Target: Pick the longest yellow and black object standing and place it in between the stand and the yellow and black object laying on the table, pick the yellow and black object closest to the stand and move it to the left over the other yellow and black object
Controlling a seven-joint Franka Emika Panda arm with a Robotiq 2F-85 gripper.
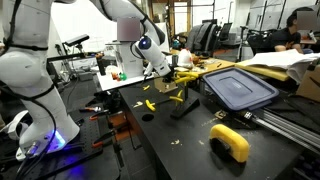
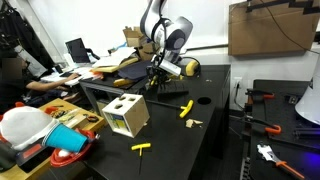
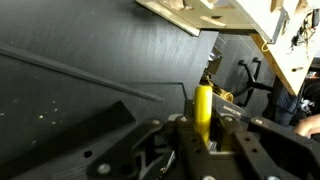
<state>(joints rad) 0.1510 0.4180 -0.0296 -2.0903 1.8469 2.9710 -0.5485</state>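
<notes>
The long yellow and black tool (image 3: 203, 100) is pinched between the fingers of the gripper (image 3: 204, 130), whose jaws are closed almost fully on its slim body. It appears to be carried clear of the black table (image 2: 215, 110), close by the stand (image 1: 183, 106).

The likeliest failure is judged to be a slip or twist in the grip. So narrow a body is clamped over a small area only, and a slight tilt would be enough for it to be set down askew or to roll once freed. A second risk is contact on the way down, since the gap aimed at is bounded by the stand on one side and by a yellow and black tool lying flat (image 2: 185, 108) on the other (either could be nudged by the fingers or by the held tool's tip, which cannot be made out in the exterior views).

Further out, another small yellow tool (image 2: 142, 147) is seen near the table edge, with a wooden box (image 2: 125, 115) near it. A grey bin lid (image 1: 238, 88) and a bulky yellow handle (image 1: 230, 142) are set well apart. None of these is judged to block the path.
</notes>
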